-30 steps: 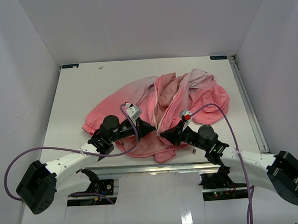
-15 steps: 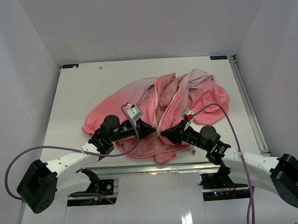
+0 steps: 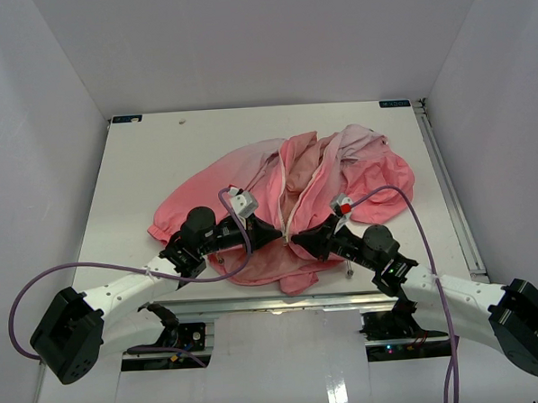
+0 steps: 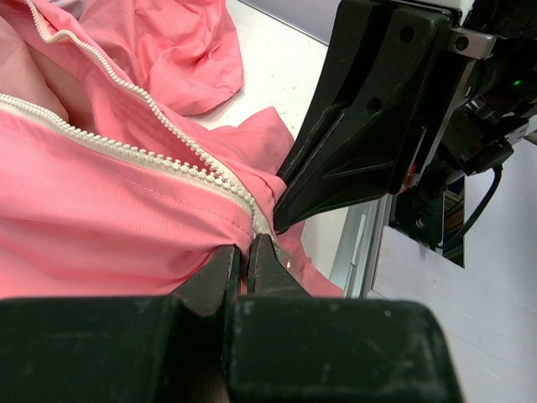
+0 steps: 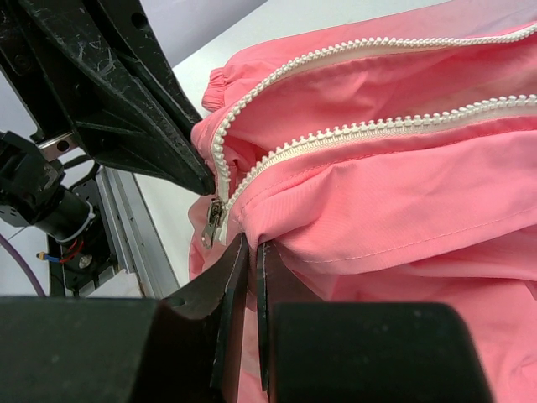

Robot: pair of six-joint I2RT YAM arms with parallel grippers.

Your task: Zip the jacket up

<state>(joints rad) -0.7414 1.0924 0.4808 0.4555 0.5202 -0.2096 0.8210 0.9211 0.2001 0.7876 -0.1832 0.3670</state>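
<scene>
The salmon-pink jacket (image 3: 296, 191) lies crumpled on the white table, its front open. Two white zipper rows run up from its near hem (image 5: 352, 134) (image 4: 126, 151). My left gripper (image 3: 278, 234) is shut on the hem of the left zipper edge (image 4: 248, 252). My right gripper (image 3: 294, 241) is shut on the hem fabric of the right zipper edge (image 5: 252, 248). The two grippers face each other, tips almost touching. The metal zipper slider (image 5: 211, 220) hangs at the bottom of the far row, just left of my right fingertips.
The table's near edge with a metal rail (image 3: 256, 301) lies just below the jacket hem. Purple cables (image 3: 405, 212) loop over both arms. White walls enclose the table on three sides.
The right gripper has edged slightly up and right, away from the left gripper, with the hem. The left arm has hardly moved.
</scene>
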